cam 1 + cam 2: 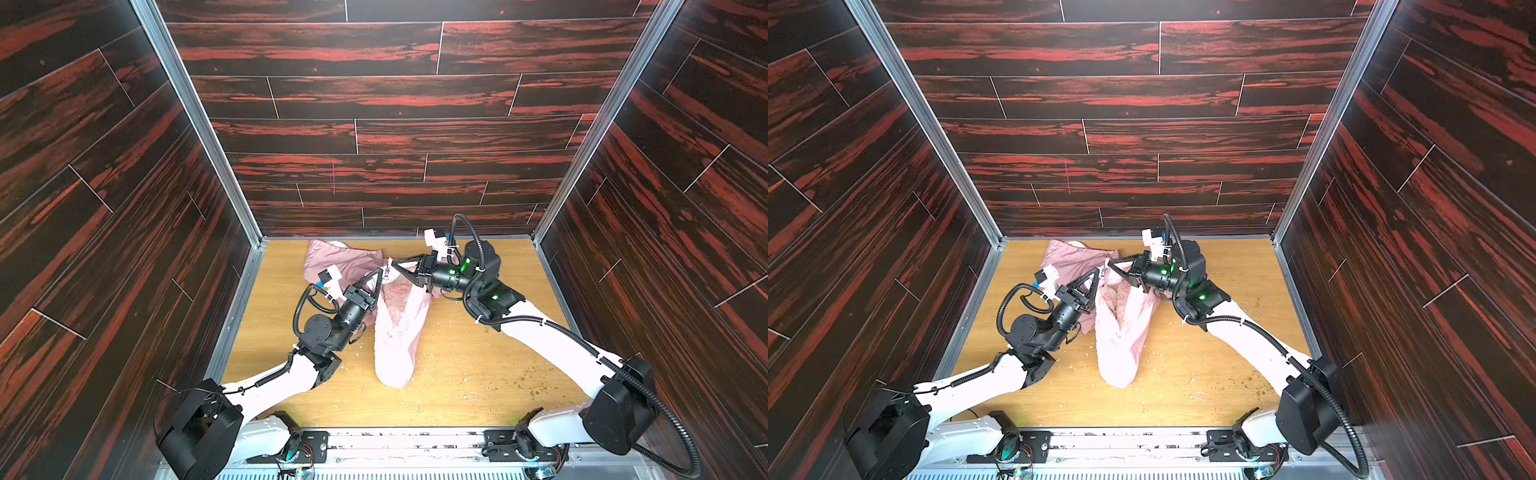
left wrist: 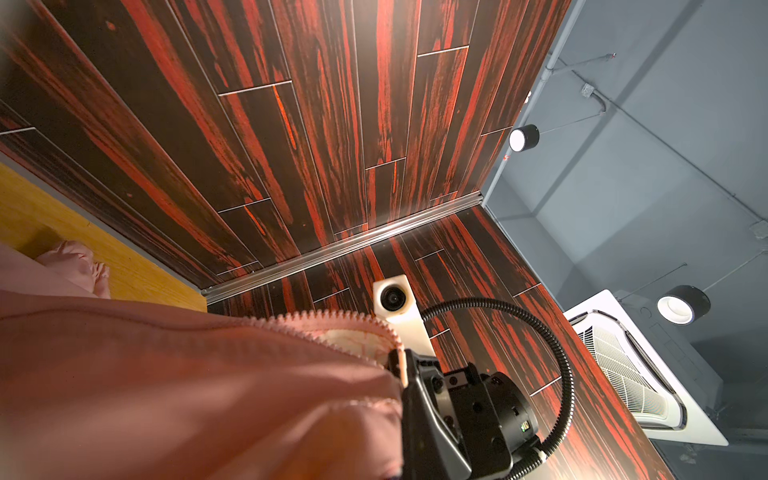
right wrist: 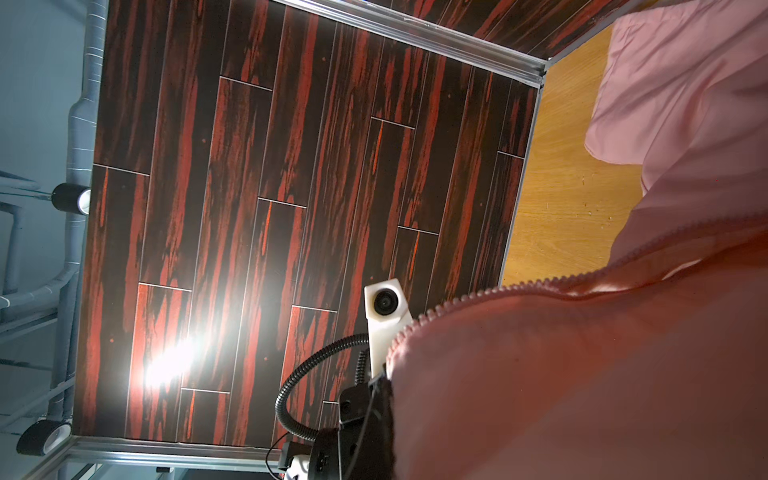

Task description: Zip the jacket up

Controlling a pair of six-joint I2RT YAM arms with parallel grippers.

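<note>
The light-pink jacket (image 1: pixel 399 340) (image 1: pixel 1121 340) lies along the wooden table, its front spread apart and the paler patterned lining (image 1: pixel 397 291) showing. At its far end, my left gripper (image 1: pixel 380 271) (image 1: pixel 1099 271) and my right gripper (image 1: pixel 392 262) (image 1: pixel 1109 262) are each shut on one raised front edge, tips almost meeting. Pink fabric (image 2: pixel 208 395) covers part of the left wrist view, zip teeth (image 2: pixel 332 322) run along its edge, and my own jaws are hidden. It is the same in the right wrist view, with zip teeth (image 3: pixel 540 286).
Dark red wood-pattern walls (image 1: pixel 374 124) close in the table (image 1: pixel 478 374) at the back and on both sides. Small crumbs (image 1: pixel 532 386) lie scattered on the right. A bunched pink part of the jacket (image 1: pixel 332 257) lies by the back wall. The arm bases stand on the front rail (image 1: pixel 407 440).
</note>
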